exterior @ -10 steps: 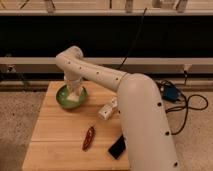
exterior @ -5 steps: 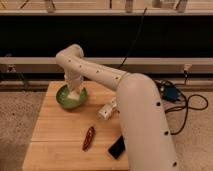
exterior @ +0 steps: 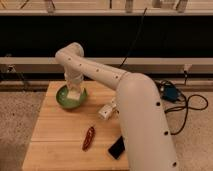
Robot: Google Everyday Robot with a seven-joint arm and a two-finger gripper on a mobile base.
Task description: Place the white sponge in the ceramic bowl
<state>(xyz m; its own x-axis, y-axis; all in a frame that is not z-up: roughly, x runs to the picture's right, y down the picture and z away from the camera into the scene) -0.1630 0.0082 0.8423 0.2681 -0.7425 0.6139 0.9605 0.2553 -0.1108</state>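
The gripper hangs over the ceramic bowl at the table's far-left corner.

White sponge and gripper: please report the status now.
Gripper down over the green bowl, at its middle. White sponge in the bowl, under the gripper. Nothing blocking; red pepper, white bottle and black phone lie apart on the wooden table.

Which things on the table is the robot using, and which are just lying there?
Using: gripper, down over the ceramic bowl; white sponge at the bowl.

Lying about: red chili pepper, black phone, white bottle.
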